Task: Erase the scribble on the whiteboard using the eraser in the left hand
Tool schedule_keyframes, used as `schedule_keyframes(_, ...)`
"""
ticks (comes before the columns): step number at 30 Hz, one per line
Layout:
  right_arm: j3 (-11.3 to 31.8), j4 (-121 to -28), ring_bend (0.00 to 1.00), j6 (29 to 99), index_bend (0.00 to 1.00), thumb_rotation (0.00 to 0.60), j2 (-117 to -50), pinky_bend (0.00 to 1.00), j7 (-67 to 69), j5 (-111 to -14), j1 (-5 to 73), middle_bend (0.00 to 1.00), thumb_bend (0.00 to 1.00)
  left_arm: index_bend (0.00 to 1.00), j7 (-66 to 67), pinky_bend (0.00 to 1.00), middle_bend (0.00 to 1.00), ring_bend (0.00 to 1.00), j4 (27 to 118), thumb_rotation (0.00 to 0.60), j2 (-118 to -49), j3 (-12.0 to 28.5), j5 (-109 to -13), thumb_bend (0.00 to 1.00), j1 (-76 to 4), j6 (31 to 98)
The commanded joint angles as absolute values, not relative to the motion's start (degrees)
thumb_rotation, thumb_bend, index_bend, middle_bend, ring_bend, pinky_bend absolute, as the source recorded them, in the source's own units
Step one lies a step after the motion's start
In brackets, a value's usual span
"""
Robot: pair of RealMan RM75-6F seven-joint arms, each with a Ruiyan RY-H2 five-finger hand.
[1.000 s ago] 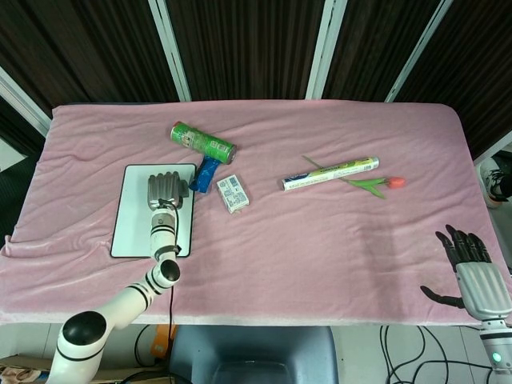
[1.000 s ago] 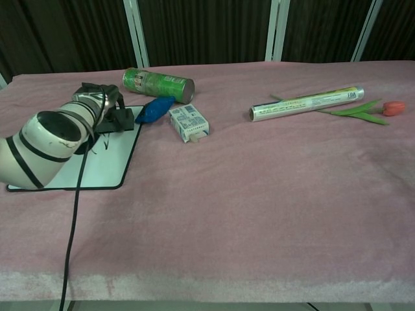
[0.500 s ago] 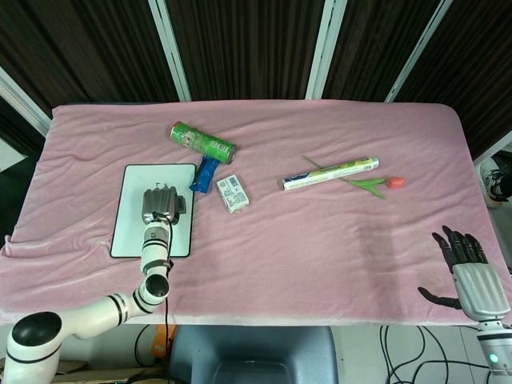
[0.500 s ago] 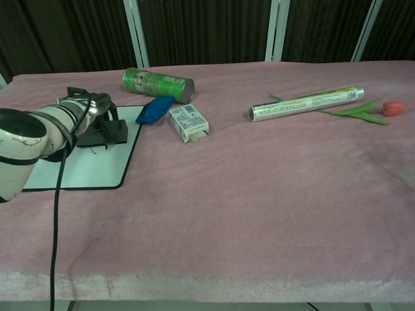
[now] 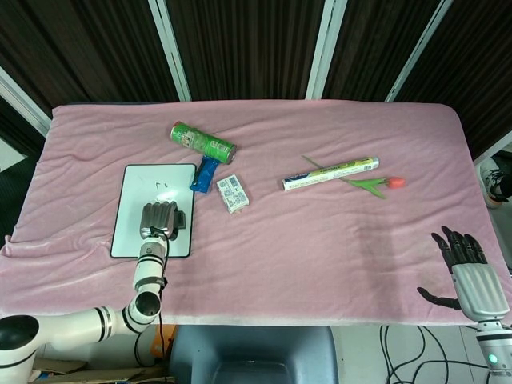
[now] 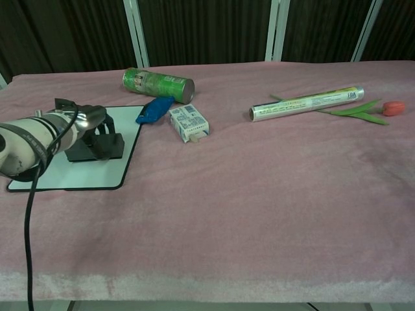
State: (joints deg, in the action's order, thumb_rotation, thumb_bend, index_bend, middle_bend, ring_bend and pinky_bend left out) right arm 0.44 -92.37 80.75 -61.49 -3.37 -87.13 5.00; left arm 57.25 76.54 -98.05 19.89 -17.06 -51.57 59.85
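Observation:
A white whiteboard [image 5: 132,200] with a dark frame lies flat at the left of the pink cloth, also in the chest view as the whiteboard [image 6: 58,176]. My left hand [image 5: 158,219] presses a dark eraser [image 6: 97,147] onto the board's near right part, fingers curled over it. A small dark scribble mark [image 5: 159,186] shows on the board's far part, above the hand. My right hand [image 5: 467,264] hangs off the table's near right corner, fingers spread, holding nothing.
A green can [image 5: 202,142] lies beyond the board, with a blue packet [image 5: 206,174] and a small white box [image 5: 233,194] just right of it. A silver tube [image 5: 330,173] and a tulip [image 5: 376,184] lie mid-right.
My left hand has dragged the eraser toward me down the board, from its far part to its near right part, uncovering a small mark at the far end. The right hand barely shifted.

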Motion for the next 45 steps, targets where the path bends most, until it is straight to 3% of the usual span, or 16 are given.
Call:
schedule_keyframes(1,0.50,-92.35,0.00,80.72,0.00,0.600,-61.53,0.10,-3.44,-87.04,5.00,0.00,0.31,0.73,57.14,0.83,0.88,0.75,79.04,0.600,-96.82,18.59,-16.86,0.58,-51.24,61.15)
schedule_keyframes(10,0.39,-92.43,0.00,80.69,0.00,0.600,-61.69,0.10,-4.03,-87.11,4.95,0.00,0.31,0.73,53.89,0.83,0.88,0.75,84.97,0.600,-93.08,18.22,-19.90,0.58,-50.66,64.42)
schedule_keyframes(20,0.62,-92.49,0.00,79.85,0.00,0.600,-61.94,0.10,-4.79,-86.40,5.30,0.00,0.31,0.73,49.44,0.83,0.88,0.74,95.74,0.600,-79.57,20.69,-16.86,0.57,-46.58,66.69)
schedule_keyframes(29,-0.22,-92.80,0.00,79.60,0.00,0.600,-62.44,0.10,-6.13,-87.72,5.40,0.00,0.31,0.73,43.53,0.81,0.85,0.74,90.81,0.600,-75.41,15.53,-19.70,0.55,-40.59,67.91)
schedule_keyframes(36,-0.58,-92.98,0.00,79.33,0.00,0.600,-62.90,0.10,-7.03,-88.40,5.59,0.00,0.31,0.70,36.89,0.78,0.79,0.72,84.66,0.600,-75.73,13.93,-21.49,0.52,-37.19,63.69)
schedule_keyframes(41,-0.65,-93.03,0.00,78.97,0.00,0.600,-63.16,0.10,-7.51,-88.45,5.81,0.00,0.31,0.60,33.92,0.71,0.71,0.65,80.71,0.600,-76.61,13.68,-22.34,0.48,-36.32,60.85)
schedule_keyframes(45,-0.60,-93.09,0.00,78.89,0.00,0.600,-63.23,0.10,-7.66,-88.35,5.88,0.00,0.31,0.45,32.01,0.64,0.57,0.52,78.72,0.600,-77.06,13.47,-22.90,0.45,-35.75,58.61)
